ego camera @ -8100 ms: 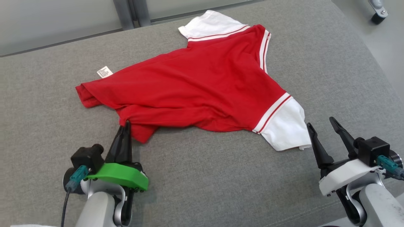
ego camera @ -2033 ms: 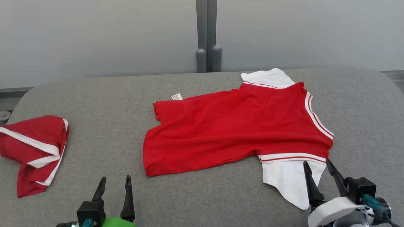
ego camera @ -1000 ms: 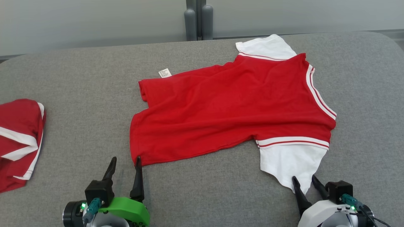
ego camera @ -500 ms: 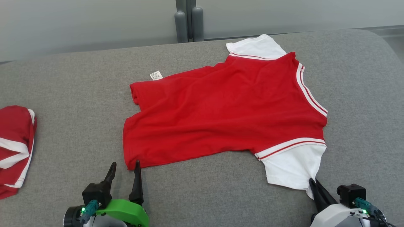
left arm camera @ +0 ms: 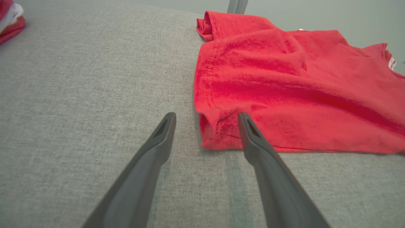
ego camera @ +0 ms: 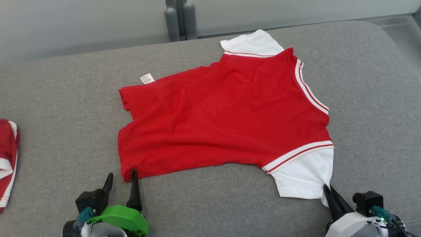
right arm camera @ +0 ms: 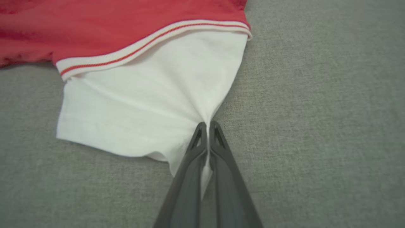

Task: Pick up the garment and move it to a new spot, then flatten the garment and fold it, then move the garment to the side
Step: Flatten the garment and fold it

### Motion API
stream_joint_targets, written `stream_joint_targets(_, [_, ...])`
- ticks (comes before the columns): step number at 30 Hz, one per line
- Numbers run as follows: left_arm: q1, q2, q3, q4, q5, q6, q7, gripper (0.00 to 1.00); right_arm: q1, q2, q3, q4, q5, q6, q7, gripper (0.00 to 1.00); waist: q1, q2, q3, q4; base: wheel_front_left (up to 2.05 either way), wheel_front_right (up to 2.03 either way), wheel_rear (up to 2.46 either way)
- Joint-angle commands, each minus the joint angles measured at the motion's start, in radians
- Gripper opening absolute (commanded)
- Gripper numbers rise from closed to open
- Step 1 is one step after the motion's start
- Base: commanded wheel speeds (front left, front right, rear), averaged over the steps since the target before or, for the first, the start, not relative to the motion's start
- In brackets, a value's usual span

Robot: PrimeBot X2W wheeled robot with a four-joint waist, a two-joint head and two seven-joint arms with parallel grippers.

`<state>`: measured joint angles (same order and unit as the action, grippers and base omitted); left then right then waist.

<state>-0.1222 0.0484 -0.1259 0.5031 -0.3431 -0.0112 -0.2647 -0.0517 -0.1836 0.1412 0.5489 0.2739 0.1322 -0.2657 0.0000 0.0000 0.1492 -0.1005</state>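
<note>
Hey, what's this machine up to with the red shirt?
A two-armed robot is laying out a red shirt on a gray padded surface, to flatten and fold it. Its right fingers are shut on the edge of the white sleeve. Its left fingers stand open at the shirt's bottom corner, not gripping it. Another red garment lies off to the left.
</note>
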Motion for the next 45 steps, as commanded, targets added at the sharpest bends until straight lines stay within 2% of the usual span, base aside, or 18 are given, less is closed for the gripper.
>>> stream_joint_targets(1, [-0.022, 0.004, 0.009, 0.015, -0.008, -0.001, 0.001, 1.0, -0.012, -0.01, 0.0, -0.004, 0.001, -0.003, 0.003, 0.0, 0.0, 0.0, 0.015, -0.014, 0.0, 0.0, 0.0])
stream_joint_targets(5, [-0.044, 0.004, 0.013, 0.041, -0.001, -0.015, 0.001, 1.0, -0.024, -0.013, 0.002, -0.016, 0.005, -0.003, 0.002, 0.0, 0.0, 0.0, 0.029, -0.025, 0.0, 0.0, 0.0])
stream_joint_targets(6, [-0.049, 0.004, 0.013, 0.049, -0.002, -0.019, 0.001, 0.71, -0.026, -0.012, 0.002, -0.018, 0.005, -0.003, 0.002, 0.0, 0.0, 0.0, 0.031, -0.027, 0.0, 0.0, 0.0])
stream_joint_targets(7, [-0.052, 0.004, 0.014, 0.056, -0.004, -0.025, 0.001, 0.29, -0.027, -0.011, 0.001, -0.02, 0.005, -0.003, 0.002, 0.0, 0.0, 0.0, 0.032, -0.028, 0.0, 0.0, 0.0])
stream_joint_targets(8, [-0.055, 0.004, 0.013, 0.064, -0.009, -0.03, 0.001, 0.0, -0.029, -0.008, 0.001, -0.021, 0.005, -0.003, 0.003, 0.0, 0.0, 0.0, 0.033, -0.03, 0.0, 0.0, 0.0])
stream_joint_targets(19, [-0.023, 0.005, 0.014, 0.08, -0.03, -0.061, 0.001, 0.0, -0.032, 0.009, -0.03, -0.05, 0.014, -0.002, 0.002, 0.0, 0.0, 0.0, -0.008, -0.012, 0.0, 0.0, 0.0])
stream_joint_targets(24, [-0.026, 0.004, 0.032, 0.007, 0.002, -0.089, 0.0, 0.0, -0.051, 0.024, -0.086, -0.143, 0.032, -0.002, 0.001, 0.0, 0.0, 0.0, -0.049, 0.004, 0.0, 0.0, 0.0])
stream_joint_targets(27, [-0.088, 0.016, 0.043, -0.012, 0.052, -0.106, 0.0, 0.0, -0.106, 0.006, -0.096, -0.201, 0.043, -0.002, 0.001, 0.0, 0.0, 0.0, -0.056, 0.014, 0.0, 0.0, 0.0])
stream_joint_targets(31, [-0.252, 0.064, -0.005, 0.027, 0.101, -0.118, 0.0, 0.0, -0.244, -0.031, -0.099, -0.222, 0.071, -0.002, 0.001, 0.0, 0.0, 0.0, -0.012, 0.033, 0.0, 0.0, 0.0])
stream_joint_targets(36, [-0.576, 0.158, -0.147, 0.121, 0.092, -0.12, 0.0, 0.0, -0.529, -0.099, -0.031, -0.195, 0.092, -0.002, 0.001, 0.0, 0.0, 0.0, 0.128, 0.046, 0.0, 0.0, 0.0])
stream_joint_targets(41, [-0.923, 0.218, -0.25, 0.195, 0.088, -0.12, 0.02, 0.0, -0.862, -0.149, 0.013, -0.093, 0.125, -0.002, 0.003, 0.0, 0.0, 0.0, 0.294, 0.059, 0.0, 0.0, 0.0])
stream_joint_targets(45, [-1.142, 0.256, -0.326, 0.276, 0.14, -0.12, 0.034, 0.0, -1.105, -0.18, 0.053, 0.007, 0.095, -0.002, 0.004, 0.0, 0.0, 0.0, 0.379, 0.064, 0.0, 0.0, 0.0])
